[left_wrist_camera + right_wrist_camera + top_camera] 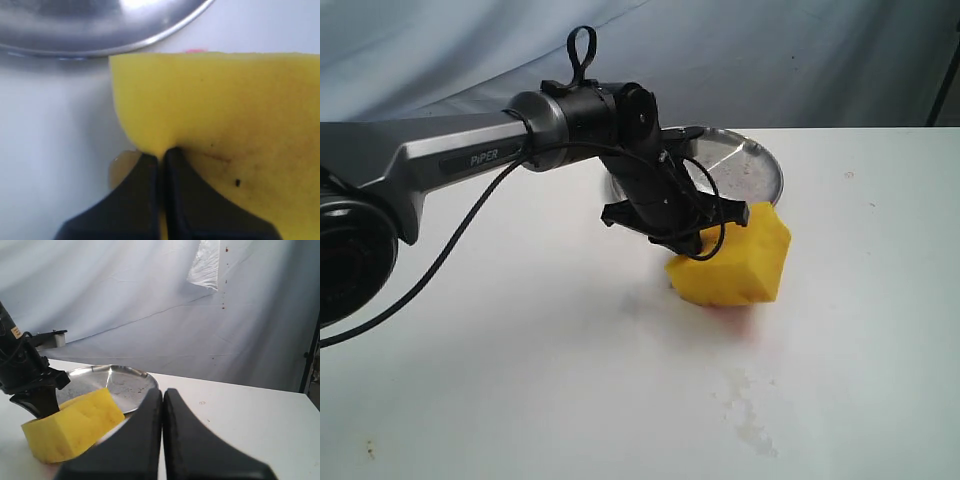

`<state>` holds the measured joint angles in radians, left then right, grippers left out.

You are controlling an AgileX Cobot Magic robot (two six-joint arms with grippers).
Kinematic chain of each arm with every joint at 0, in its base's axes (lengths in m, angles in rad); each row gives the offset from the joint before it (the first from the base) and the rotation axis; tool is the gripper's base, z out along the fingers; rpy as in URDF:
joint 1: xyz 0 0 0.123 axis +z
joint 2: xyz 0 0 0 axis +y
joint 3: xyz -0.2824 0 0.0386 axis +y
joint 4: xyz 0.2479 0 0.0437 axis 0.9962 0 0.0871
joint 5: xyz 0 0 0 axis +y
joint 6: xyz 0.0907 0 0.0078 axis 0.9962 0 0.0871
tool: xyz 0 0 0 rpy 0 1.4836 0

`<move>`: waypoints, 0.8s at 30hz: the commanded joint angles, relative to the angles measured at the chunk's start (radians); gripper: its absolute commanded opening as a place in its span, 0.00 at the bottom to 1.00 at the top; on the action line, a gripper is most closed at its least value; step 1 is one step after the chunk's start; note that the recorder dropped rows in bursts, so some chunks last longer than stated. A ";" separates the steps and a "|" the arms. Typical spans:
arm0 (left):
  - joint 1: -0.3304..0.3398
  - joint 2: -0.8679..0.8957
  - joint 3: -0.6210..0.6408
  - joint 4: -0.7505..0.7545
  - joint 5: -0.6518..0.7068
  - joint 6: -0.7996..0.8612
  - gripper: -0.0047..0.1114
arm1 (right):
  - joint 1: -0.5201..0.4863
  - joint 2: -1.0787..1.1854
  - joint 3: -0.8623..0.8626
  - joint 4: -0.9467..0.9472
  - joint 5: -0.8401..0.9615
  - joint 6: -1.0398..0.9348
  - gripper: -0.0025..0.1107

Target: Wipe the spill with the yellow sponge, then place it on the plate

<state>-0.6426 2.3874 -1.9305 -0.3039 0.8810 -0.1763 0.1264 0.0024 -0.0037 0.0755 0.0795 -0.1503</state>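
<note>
My left gripper [698, 238] is shut on the near edge of the yellow sponge [735, 258], its jaws pinching the foam thin [161, 153]. The sponge [220, 110] is tilted, its lower edge at the white table just in front of the steel plate [755, 168]. A small pink-red spill [121, 169] shows on the table, partly under the sponge. The right wrist view shows the plate [117, 381] behind the sponge [72, 426], and my right gripper [162, 393] shut and empty. It is not in the exterior view.
A faint pink-red smear [740, 316] lies at the sponge's front edge. A pale dried blotchy stain [750, 412] sits nearer the table front. A grey cloth backdrop [770, 50] hangs behind the table. A black cable [440, 260] trails from the left arm.
</note>
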 commanded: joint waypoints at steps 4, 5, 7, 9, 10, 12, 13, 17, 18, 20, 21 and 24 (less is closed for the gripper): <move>0.015 -0.038 0.006 0.131 0.068 -0.008 0.04 | -0.008 -0.002 0.004 -0.008 -0.003 0.002 0.02; 0.015 -0.044 0.006 0.144 0.080 -0.008 0.04 | -0.008 -0.002 0.004 -0.008 -0.003 0.002 0.02; 0.023 -0.047 0.006 0.163 0.107 -0.008 0.04 | -0.008 -0.002 0.004 -0.008 -0.003 0.002 0.02; 0.026 -0.047 0.006 0.179 0.132 -0.008 0.04 | -0.008 -0.002 0.004 -0.008 -0.003 0.002 0.02; 0.028 -0.047 0.006 0.202 0.151 -0.015 0.04 | -0.008 -0.002 0.004 -0.008 -0.003 0.002 0.02; 0.035 -0.047 0.006 0.245 0.174 -0.038 0.04 | -0.008 -0.002 0.004 -0.008 -0.003 0.002 0.02; 0.035 -0.047 0.006 0.261 0.186 -0.043 0.04 | -0.008 -0.002 0.004 -0.008 -0.003 0.002 0.02; 0.035 -0.049 0.006 0.258 0.171 -0.048 0.04 | -0.008 -0.002 0.004 -0.008 -0.003 0.002 0.02; 0.035 -0.049 0.006 0.247 0.158 -0.048 0.04 | -0.008 -0.002 0.004 -0.008 -0.003 0.002 0.02; 0.030 -0.049 0.006 0.208 0.109 -0.048 0.04 | -0.008 -0.002 0.004 -0.008 -0.003 0.002 0.02; 0.025 -0.049 0.006 0.195 0.082 -0.048 0.04 | -0.008 -0.002 0.004 -0.008 -0.003 0.002 0.02; 0.012 -0.047 0.006 0.165 0.022 -0.048 0.04 | -0.008 -0.002 0.004 -0.008 -0.003 0.002 0.02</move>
<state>-0.6145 2.3460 -1.9279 -0.1047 0.9767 -0.2143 0.1264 0.0024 -0.0037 0.0755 0.0795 -0.1503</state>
